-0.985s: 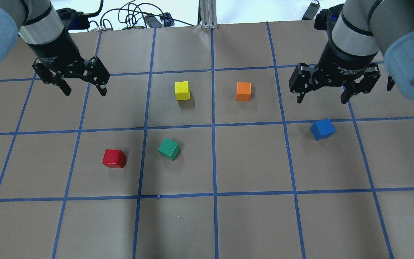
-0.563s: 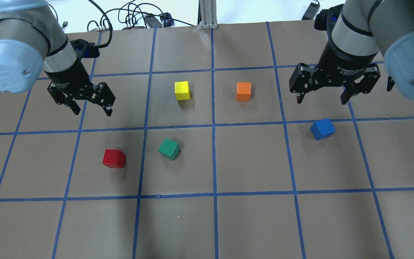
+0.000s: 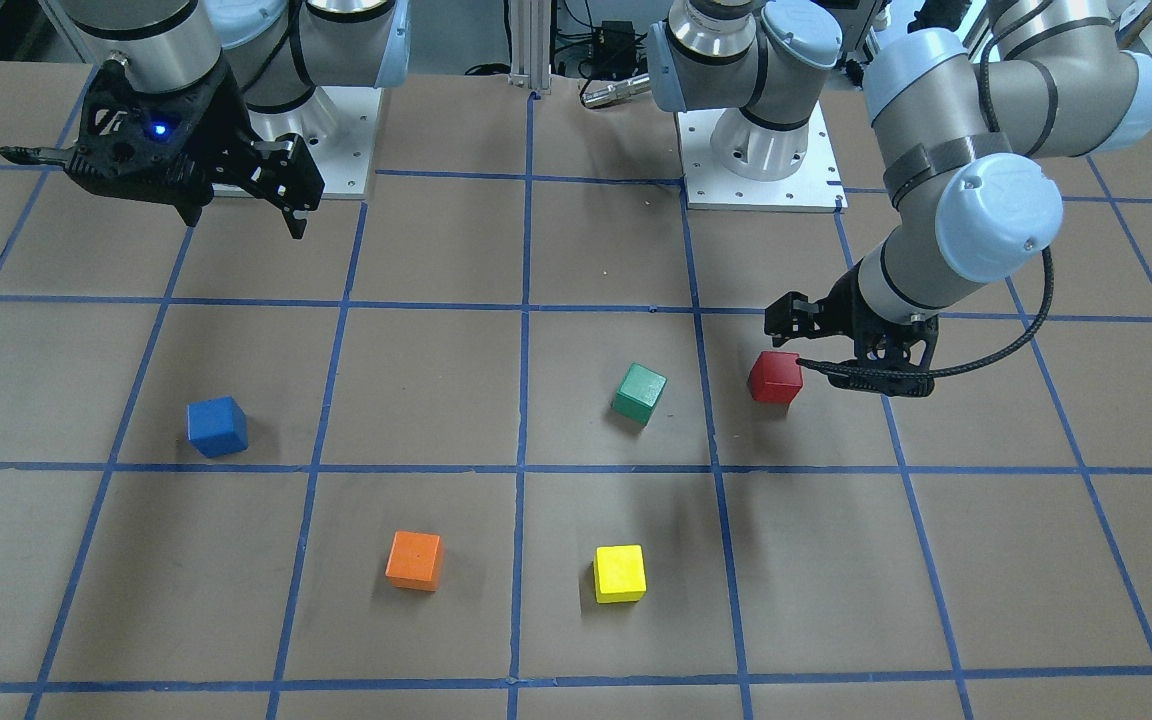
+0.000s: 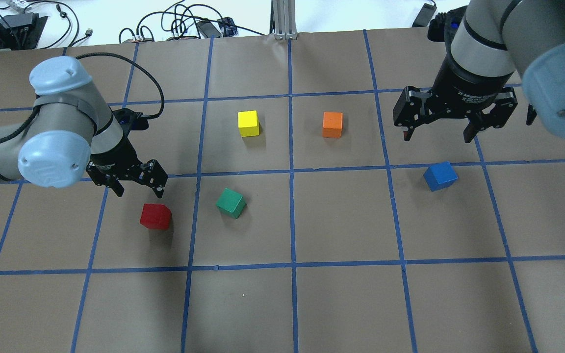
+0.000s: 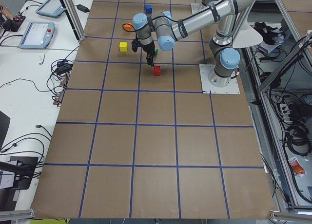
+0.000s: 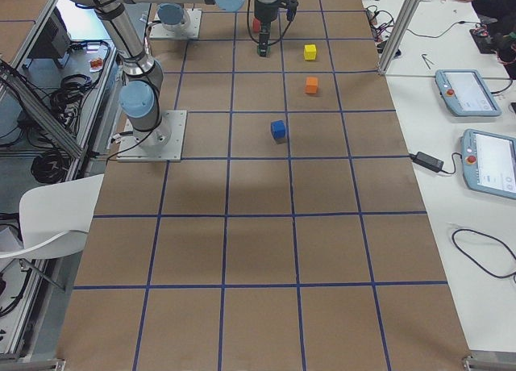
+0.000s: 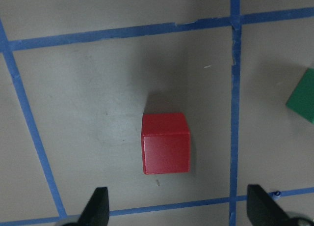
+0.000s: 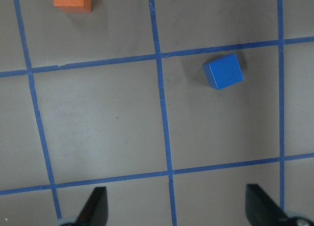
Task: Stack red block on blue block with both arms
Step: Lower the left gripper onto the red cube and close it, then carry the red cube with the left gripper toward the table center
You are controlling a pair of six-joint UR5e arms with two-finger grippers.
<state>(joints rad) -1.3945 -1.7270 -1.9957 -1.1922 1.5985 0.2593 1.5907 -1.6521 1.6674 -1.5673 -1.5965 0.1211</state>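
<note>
One hand is nearer: the left hand [image 4: 140, 192], spread wide and empty, hangs just short of the red block [image 4: 155, 216].

The red block [image 7: 165, 143] and brown paper [image 4: 341, 220] look matt.

Block layout on the table [image 4: 341, 304], as I read it from the robot's side.
Near row, left to right: red block [image 4: 155, 216], green block [image 4: 230, 203], then blue block [image 4: 440, 176], well apart. Yellow block [image 4: 248, 123] and orange block [image 4: 332, 124] lie farther out, side by side. Left gripper [image 4: 140, 193] hangs over the red block; right gripper [image 4: 437, 137] is high above the table.
</note>
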